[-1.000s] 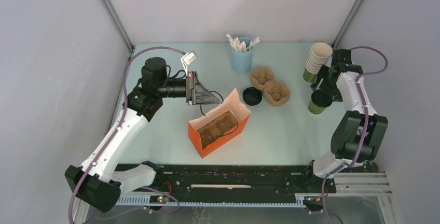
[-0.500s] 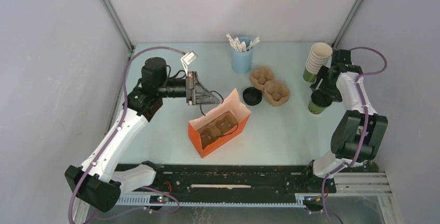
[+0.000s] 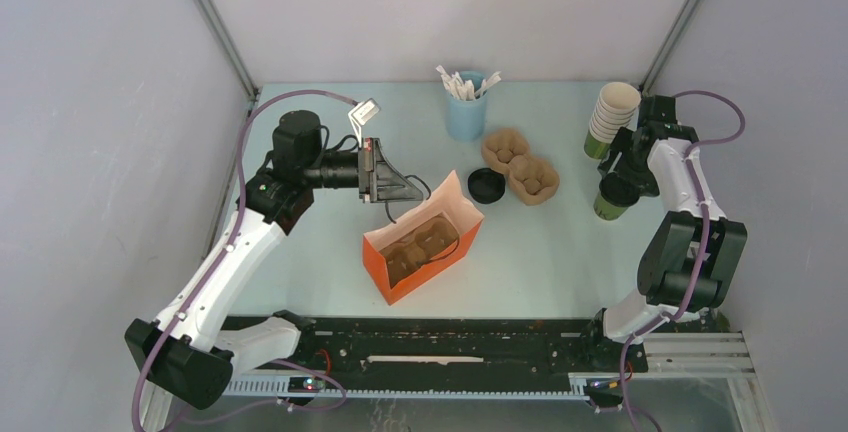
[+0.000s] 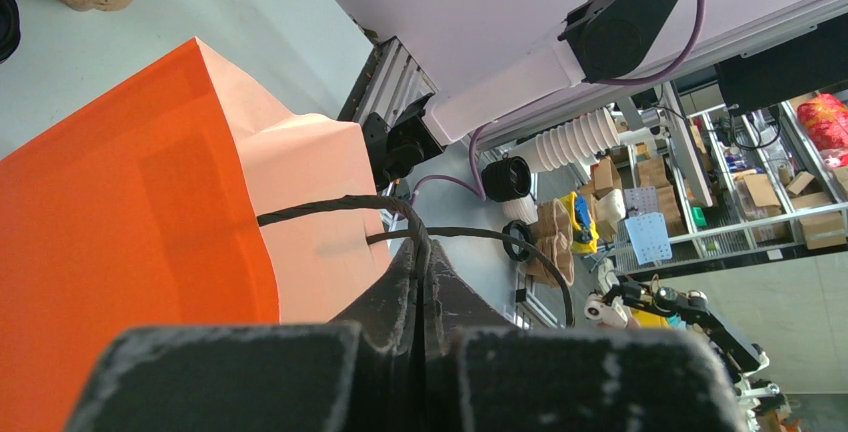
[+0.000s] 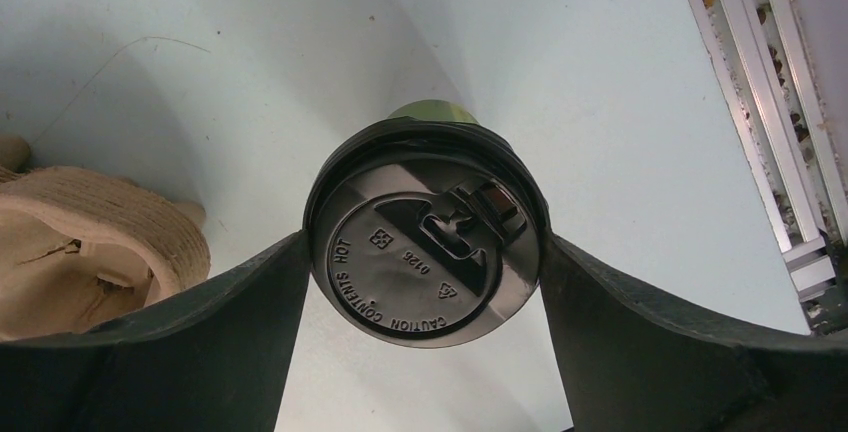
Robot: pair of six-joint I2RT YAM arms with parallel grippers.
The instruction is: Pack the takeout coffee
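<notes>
The takeout coffee (image 5: 428, 244) — green cup, black lid — stands upright at right.

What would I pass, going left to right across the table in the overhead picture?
orange paper bag → cardboard cup carriers → takeout coffee, gripped by the right gripper

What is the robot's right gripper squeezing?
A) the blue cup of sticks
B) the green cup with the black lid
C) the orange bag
B: the right gripper has its fingers pressed on both sides of the black lid of the takeout coffee, while the left gripper pinches the string handle of the orange bag.
</notes>
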